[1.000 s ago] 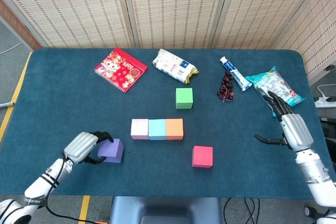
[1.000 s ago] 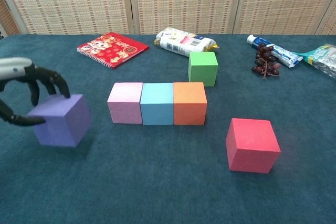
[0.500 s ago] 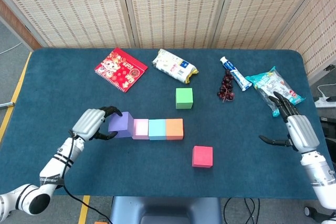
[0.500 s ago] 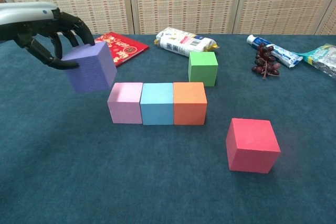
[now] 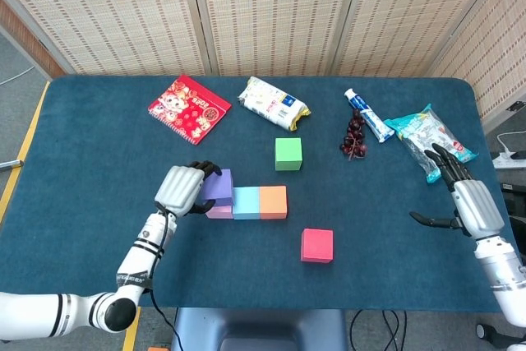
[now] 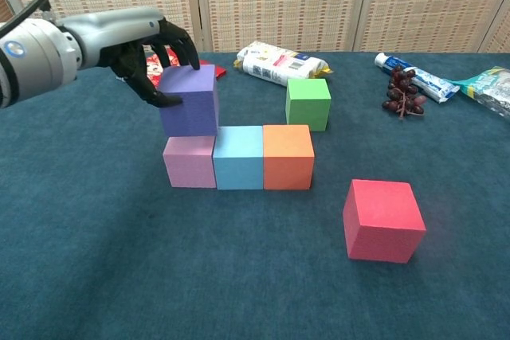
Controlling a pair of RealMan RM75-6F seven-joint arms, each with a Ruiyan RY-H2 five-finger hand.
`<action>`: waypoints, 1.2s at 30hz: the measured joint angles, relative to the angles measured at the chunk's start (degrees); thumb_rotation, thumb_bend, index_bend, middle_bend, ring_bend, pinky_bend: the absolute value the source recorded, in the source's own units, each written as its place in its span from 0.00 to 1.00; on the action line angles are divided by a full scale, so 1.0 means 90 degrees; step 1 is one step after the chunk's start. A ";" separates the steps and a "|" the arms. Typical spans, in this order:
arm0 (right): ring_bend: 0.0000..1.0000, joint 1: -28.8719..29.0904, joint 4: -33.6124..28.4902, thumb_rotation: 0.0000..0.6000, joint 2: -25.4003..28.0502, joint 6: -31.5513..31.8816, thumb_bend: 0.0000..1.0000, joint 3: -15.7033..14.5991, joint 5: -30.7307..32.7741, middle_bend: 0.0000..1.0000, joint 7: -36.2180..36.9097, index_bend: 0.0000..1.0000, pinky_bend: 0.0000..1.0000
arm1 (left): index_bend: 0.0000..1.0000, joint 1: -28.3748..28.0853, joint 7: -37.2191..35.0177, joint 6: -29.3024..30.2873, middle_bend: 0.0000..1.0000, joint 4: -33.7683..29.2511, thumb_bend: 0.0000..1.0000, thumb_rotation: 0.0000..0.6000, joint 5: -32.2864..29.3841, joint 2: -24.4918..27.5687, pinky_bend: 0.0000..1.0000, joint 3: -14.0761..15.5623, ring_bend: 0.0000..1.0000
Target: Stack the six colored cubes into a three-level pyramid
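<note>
A row of three cubes lies mid-table: pink (image 6: 190,162), cyan (image 6: 238,158), orange (image 6: 288,157). My left hand (image 6: 143,41) grips the purple cube (image 6: 190,99) and holds it just over the pink cube (image 5: 218,211), slightly tilted; whether it touches cannot be told. In the head view the left hand (image 5: 184,188) covers the purple cube's (image 5: 219,187) left side. A green cube (image 5: 288,154) sits behind the row, a red cube (image 5: 316,245) in front right. My right hand (image 5: 464,200) hovers open at the right edge.
Along the far side lie a red booklet (image 5: 188,108), a tissue pack (image 5: 274,102), a toothpaste tube (image 5: 367,116), dark grapes (image 5: 354,137) and a teal wipes pack (image 5: 428,138). The table (image 5: 90,170) is dark blue cloth.
My left hand has lifted the purple cube from the front left of the table and carried it right, to above the pink cube. The right hand drifted slightly right and nearer.
</note>
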 measured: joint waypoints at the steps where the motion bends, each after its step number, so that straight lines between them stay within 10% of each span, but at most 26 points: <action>1: 0.06 0.0001 0.0009 1.00 0.0001 -0.0001 0.24 0.0001 -0.0001 0.08 0.0015 0.00 0.22 | 0.26 -0.0051 0.0086 0.0029 0.40 -0.0034 0.31 1.00 -0.0106 -0.0047 0.49 -0.0030 0.36; 36: 0.06 -0.0080 0.0040 1.00 0.0036 0.0033 0.24 -0.0005 0.0062 0.08 0.0079 0.00 0.22 | 0.23 -0.0159 -0.0393 -0.0323 0.36 0.0647 0.31 1.00 0.0330 -0.0530 0.38 0.0155 0.30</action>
